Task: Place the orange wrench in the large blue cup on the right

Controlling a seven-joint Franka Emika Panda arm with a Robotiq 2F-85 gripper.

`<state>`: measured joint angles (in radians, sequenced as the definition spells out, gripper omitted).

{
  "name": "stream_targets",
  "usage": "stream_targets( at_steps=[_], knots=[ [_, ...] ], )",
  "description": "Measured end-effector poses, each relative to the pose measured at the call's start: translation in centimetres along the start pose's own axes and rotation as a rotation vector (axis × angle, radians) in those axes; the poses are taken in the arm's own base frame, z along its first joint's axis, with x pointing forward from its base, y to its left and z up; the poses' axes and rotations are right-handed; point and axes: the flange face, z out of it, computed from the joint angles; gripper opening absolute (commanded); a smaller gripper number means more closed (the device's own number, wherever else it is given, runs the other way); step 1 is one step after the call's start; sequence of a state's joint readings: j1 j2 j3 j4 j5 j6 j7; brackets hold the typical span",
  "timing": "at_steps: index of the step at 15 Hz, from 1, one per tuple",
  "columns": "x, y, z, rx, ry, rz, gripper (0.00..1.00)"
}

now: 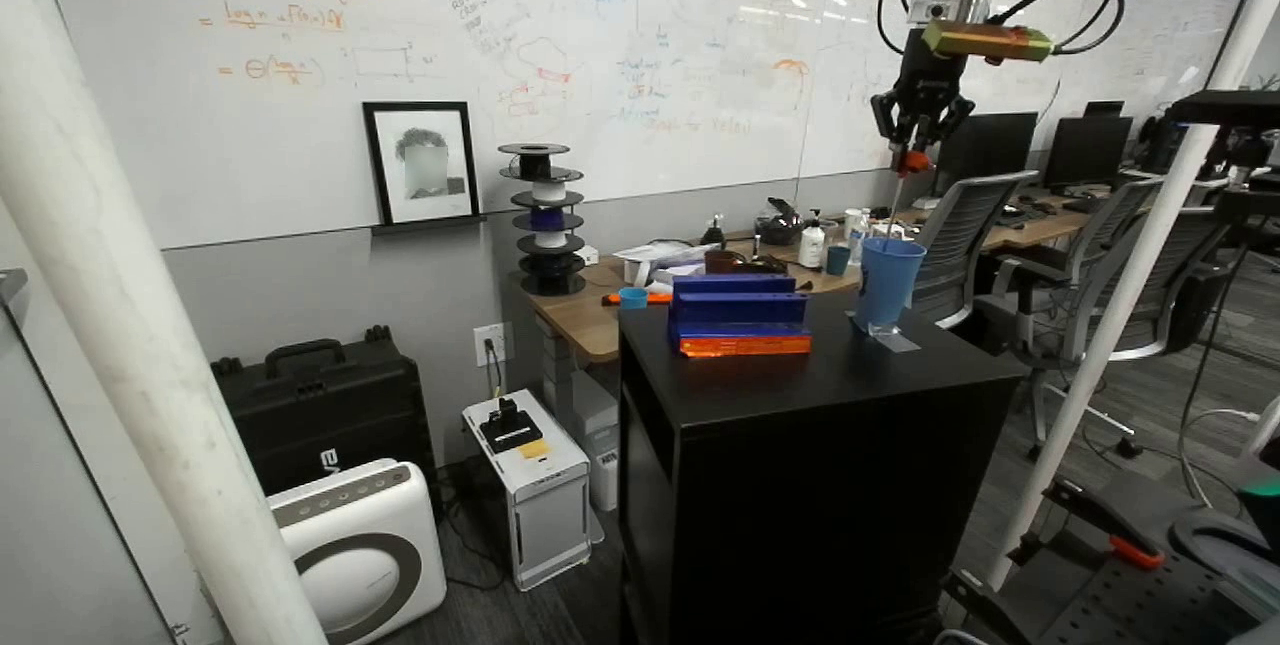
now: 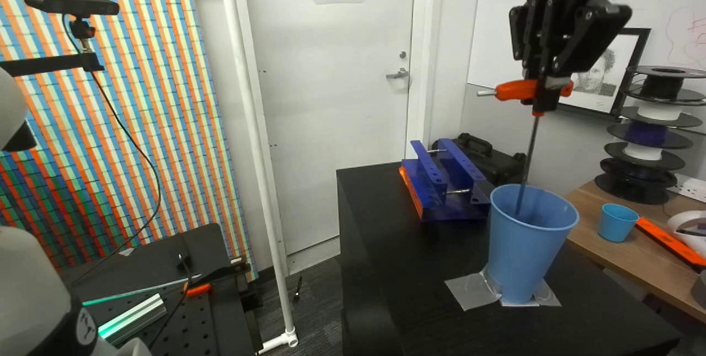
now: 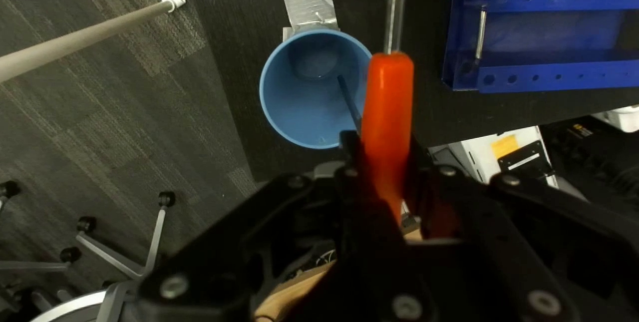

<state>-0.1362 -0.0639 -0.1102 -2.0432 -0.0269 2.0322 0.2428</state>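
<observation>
The orange wrench is a T-handled tool with an orange grip [image 2: 515, 90] and a long thin metal shaft. My gripper [image 2: 546, 88] is shut on the orange grip, with the shaft hanging down, slightly tilted. The large blue cup [image 2: 521, 259] stands upright below, taped to the black cabinet top. In both exterior views the shaft's lower end reaches below the rim of the cup [image 1: 888, 290]; the handle and gripper [image 1: 912, 147] are well above it. In the wrist view the orange grip [image 3: 387, 107] crosses the jaws, and the shaft shows inside the cup [image 3: 304, 112].
A blue rack with an orange base [image 1: 740, 320] lies on the black cabinet [image 1: 830, 395] beside the cup; it also shows in the wrist view [image 3: 549, 77]. A wooden desk behind holds a small blue cup [image 2: 616, 223] and stacked spools [image 2: 645, 141]. A white pole [image 1: 1090, 355] stands nearby.
</observation>
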Motion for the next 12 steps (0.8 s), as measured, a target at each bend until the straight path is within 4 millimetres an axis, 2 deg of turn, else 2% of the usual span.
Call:
stream_targets(
  at_steps=[1,2,3,6,8,10,12],
  knots=[
    [0.3,-0.2,1.5,0.004,-0.022,0.005,0.05],
    [0.6,-0.3,3.0,0.008,-0.045,0.01,0.46],
    [0.8,-0.5,4.5,0.014,-0.072,0.014,0.47],
    [1.1,-0.8,7.0,0.027,-0.12,0.014,0.68],
    [1.1,-0.9,6.4,0.036,-0.115,0.003,0.84],
    [0.7,-0.8,4.3,0.047,-0.102,-0.023,0.98],
    [-0.4,-0.8,1.2,0.088,-0.09,-0.067,1.0]
  ],
)
